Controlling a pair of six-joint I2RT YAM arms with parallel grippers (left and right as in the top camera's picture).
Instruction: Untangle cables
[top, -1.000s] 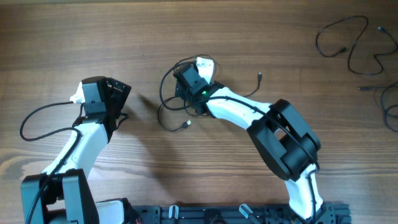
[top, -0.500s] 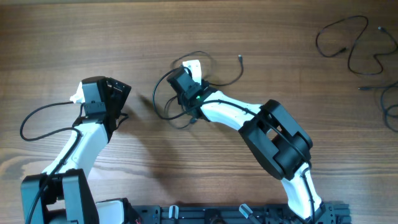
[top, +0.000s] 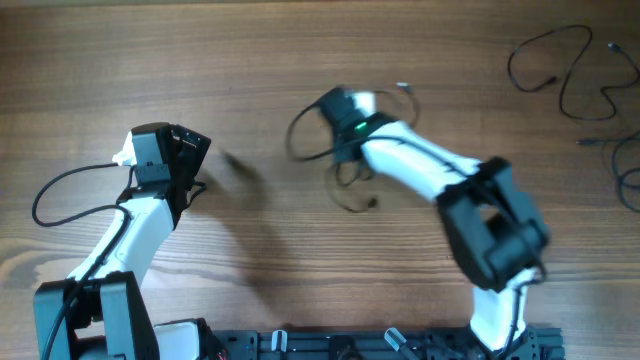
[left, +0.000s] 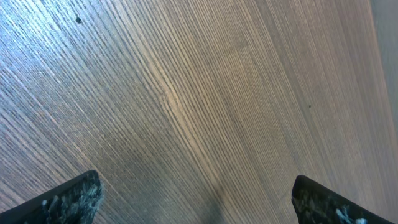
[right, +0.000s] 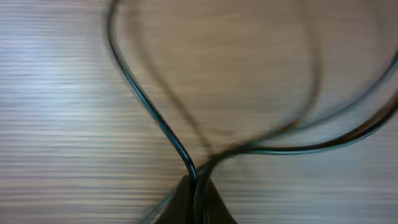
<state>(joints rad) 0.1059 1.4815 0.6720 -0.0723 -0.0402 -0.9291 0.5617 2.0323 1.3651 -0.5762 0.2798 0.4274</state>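
**A:** Cables (right: 160, 123): status, from the near edge outward?

**B:** Left gripper (left: 199, 208) first, toward the left edge of the table (top: 300, 40). Fingers spread fully, nothing between them, only bare wood under them. It is well apart from the tangle.

**A:** The tangle itself?

**B:** Mid-table, a little toward the far edge. Thin dark loops lie to the left of the right gripper (right: 196, 202) and on its near side.

**A:** Right fingers?

**B:** Pinched shut on the cables, with strands converging into the closed tips. The wrist view is blurred, so I cannot count the strands.

**A:** Farther out?

**B:** Loose strands (top: 568, 72) lie squiggled in the far right corner, clear of both arms.
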